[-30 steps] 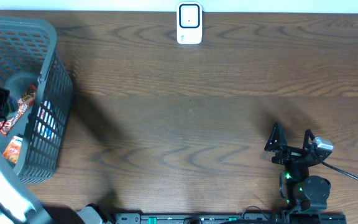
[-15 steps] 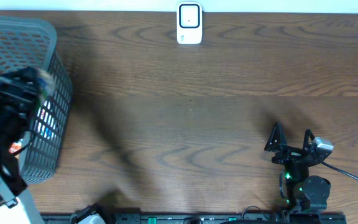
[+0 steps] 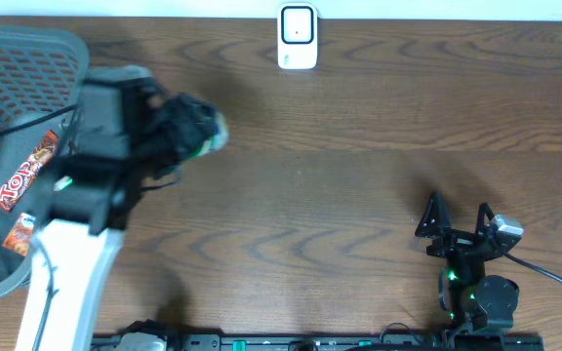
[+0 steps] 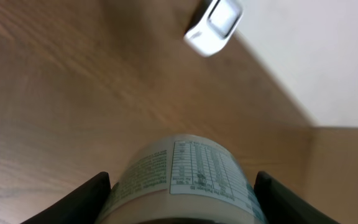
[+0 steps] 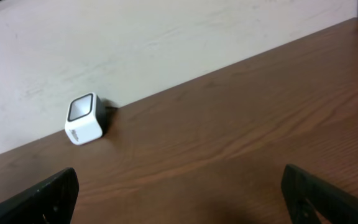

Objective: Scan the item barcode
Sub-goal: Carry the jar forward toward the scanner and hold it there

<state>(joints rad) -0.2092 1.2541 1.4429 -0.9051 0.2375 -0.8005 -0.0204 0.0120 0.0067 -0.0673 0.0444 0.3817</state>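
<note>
Seen from overhead, the left pincer (image 3: 191,129) and its load are one dark smear. Up close, the white container (image 4: 182,177) runs off the bottom edge, its label print too fine to read. The scanner (image 4: 215,23) is blurred and clipped at the top. The arm covers part of the basket (image 3: 27,41).

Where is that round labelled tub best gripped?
Probably across its curved sides, as the left gripper holds the tub: one finger each side, coming from behind. The round body sits between them, leaving the printed label uncovered toward the scanner.
</note>
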